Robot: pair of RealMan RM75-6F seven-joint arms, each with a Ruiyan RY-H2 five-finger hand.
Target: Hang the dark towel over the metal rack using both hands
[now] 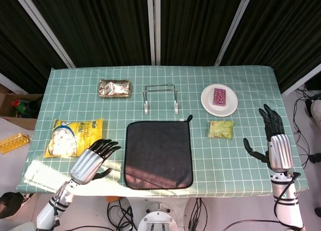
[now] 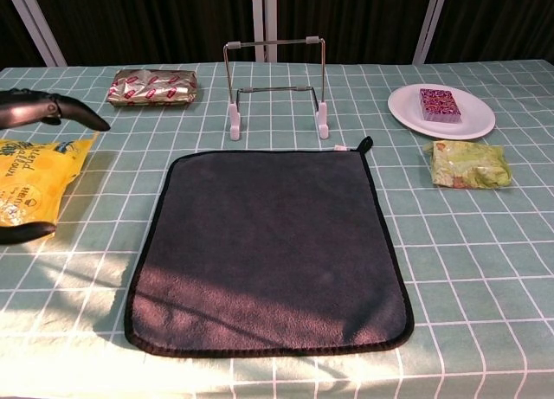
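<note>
Towel: the dark rectangular towel with black edging [image 1: 158,154] lies flat on the green checked surface [image 1: 165,80], near the front edge at the middle; its long axis runs near to far, and a small hanging loop sits at its far right corner.
Rack: the thin metal wire rack on white feet [image 1: 160,97] stands upright just beyond the towel's far edge, close to it but apart, its top bar running left to right.
Left hand: the left hand [image 1: 92,161] hovers just left of the towel's near left part, fingers spread and pointing toward the towel, holding nothing; the chest view catches only its fingertips [image 2: 52,109] at the left border.
Right hand: the right hand [image 1: 273,141] is raised at the right edge of the surface, fingers apart and empty, well apart from the towel.
Key relation: the towel lies right of the left hand and left of the right hand; the left hand is clearly nearer, so the right has further to reach.
Other things: a yellow snack bag [image 1: 72,136], a foil packet [image 1: 115,88], a white plate with a pink block [image 1: 219,99] and a green wrapped packet [image 1: 221,129].
</note>
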